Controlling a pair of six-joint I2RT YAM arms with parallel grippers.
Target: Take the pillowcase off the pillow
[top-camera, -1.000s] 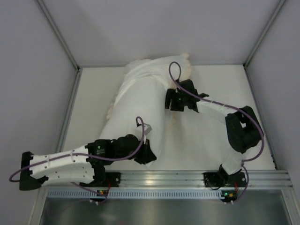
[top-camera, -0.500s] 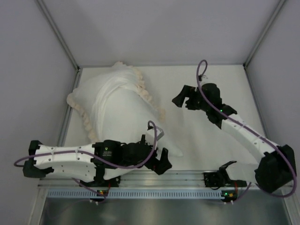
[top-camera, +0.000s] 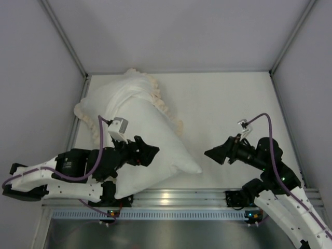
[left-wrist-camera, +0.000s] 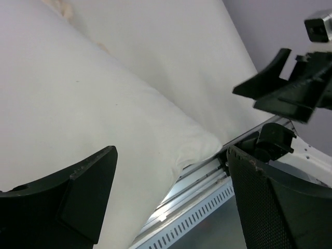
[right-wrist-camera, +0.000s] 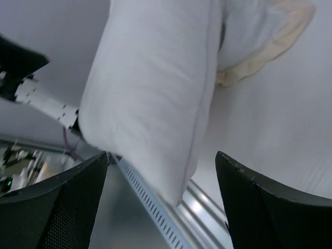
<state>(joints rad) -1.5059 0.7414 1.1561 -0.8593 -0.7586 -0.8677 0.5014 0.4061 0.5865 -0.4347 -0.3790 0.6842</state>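
The pillow point(top-camera: 155, 129) lies on the left of the table point(top-camera: 233, 104), with the pillowcase point(top-camera: 162, 106) around its far end. The left gripper point(top-camera: 149, 152) hovers over its near part, fingers spread and empty. The right gripper point(top-camera: 212, 153), fingers also apart, hangs just right of its near corner.

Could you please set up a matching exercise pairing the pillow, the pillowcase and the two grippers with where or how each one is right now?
Column 1
1. pillow
2. pillowcase
3. left gripper
4. right gripper

Column 2
A. open, above the bare table, to the right of the pillow
B. cream frilled edge, bunched at the far left end
C. plain white, one corner pointing towards the near rail
D. open, above the near part of the plain white fabric

Pairs: 1-C, 2-B, 3-D, 4-A
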